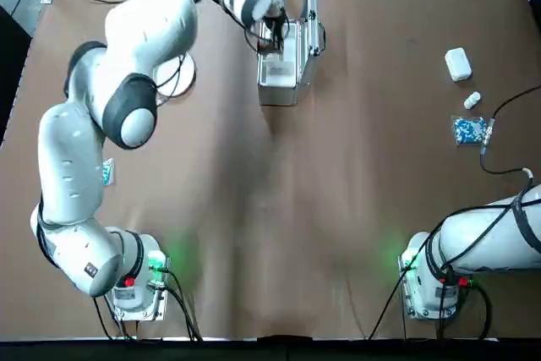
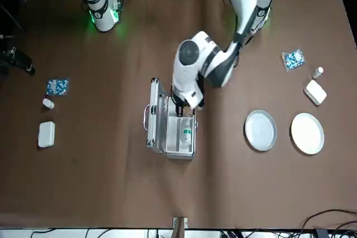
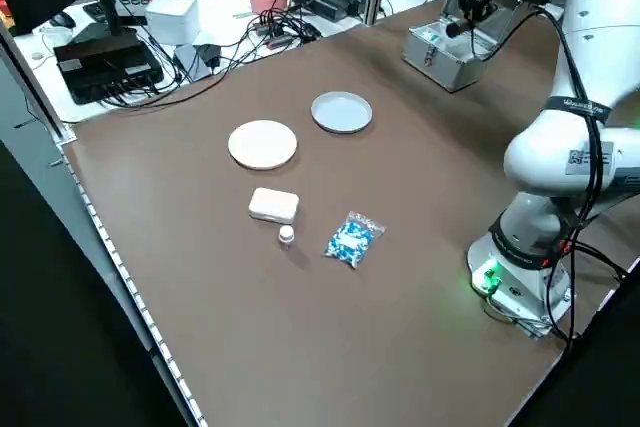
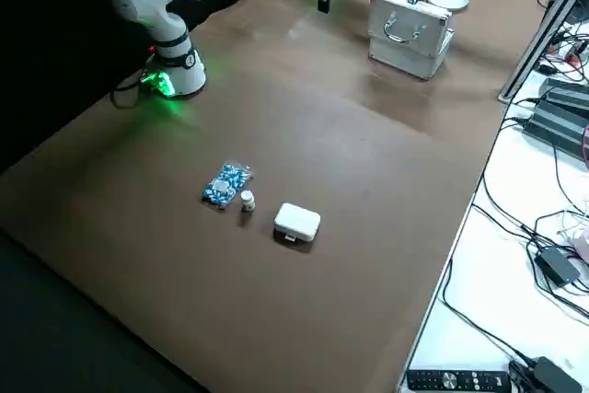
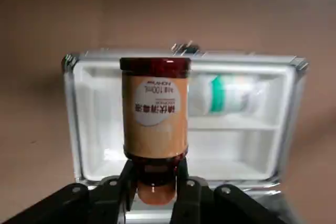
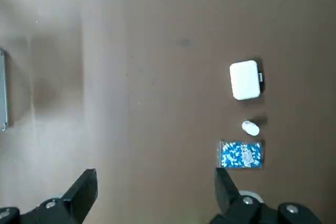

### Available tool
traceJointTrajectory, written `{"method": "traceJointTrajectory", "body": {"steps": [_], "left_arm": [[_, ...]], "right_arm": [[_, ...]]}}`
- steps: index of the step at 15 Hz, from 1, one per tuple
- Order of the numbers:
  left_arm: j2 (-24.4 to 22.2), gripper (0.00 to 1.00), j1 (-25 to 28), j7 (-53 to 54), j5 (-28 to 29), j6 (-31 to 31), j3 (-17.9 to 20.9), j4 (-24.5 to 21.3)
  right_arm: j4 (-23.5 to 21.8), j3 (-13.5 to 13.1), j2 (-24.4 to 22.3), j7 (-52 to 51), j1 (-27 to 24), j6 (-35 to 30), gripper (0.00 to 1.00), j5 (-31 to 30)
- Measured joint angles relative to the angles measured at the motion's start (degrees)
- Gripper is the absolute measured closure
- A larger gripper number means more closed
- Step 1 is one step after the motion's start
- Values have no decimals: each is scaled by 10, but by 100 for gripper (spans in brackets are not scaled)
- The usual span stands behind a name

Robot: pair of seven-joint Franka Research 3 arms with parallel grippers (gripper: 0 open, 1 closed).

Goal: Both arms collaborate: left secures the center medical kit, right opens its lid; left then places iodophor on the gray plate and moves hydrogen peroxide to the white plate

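Left tool point(image 5: 155, 190): closed on the cap end of the iodophor point(image 5: 155, 111), a brown bottle with an orange label, held just above the open medical kit point(image 5: 184, 129). In the top view this tool sits at the upper centre of the frame, over the case.
Right tool point(image 6: 152, 192): fingers spread wide and holding nothing, over bare desk point(image 1: 338, 209) well apart from the kit; the right arm's base shows at the lower right of the top view.
Medical kit: centre of the front view, open.
Lid point(image 2: 153, 115): standing upright on the left edge of the case in the front view, so the opening step looks done.
Gray plate point(image 2: 260, 130): right of the kit in the front view, nothing on it.
White plate point(image 2: 307, 133): just right of the gray plate, nothing on it.
Hydrogen peroxide point(image 5: 223, 94): lying on its side in the kit's white tray, not yet taken.
Progress: about halfway, by my judgement. Iodophor must reach the gray plate; the peroxide's move has not begun.
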Motion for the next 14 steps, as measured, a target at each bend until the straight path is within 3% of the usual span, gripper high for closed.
{"method": "traceJointTrajectory", "body": {"steps": [7, 9, 10, 14], "left_arm": [[-35, 67, 122, 98, -64, -30, -29, 0], [-41, 67, 172, 136, -74, -49, -58, 1], [-45, 67, 225, 165, -76, -68, -94, 1], [-46, 67, 325, 229, -78, -127, -166, 0]], "right_arm": [[0, -5, 0, 0, -6, 15, 1, -1], [0, -4, 0, 0, -6, 13, 1, -1], [0, -3, 0, 0, -5, 13, 1, -1], [0, -3, 0, 0, -5, 23, 2, -1]]}}
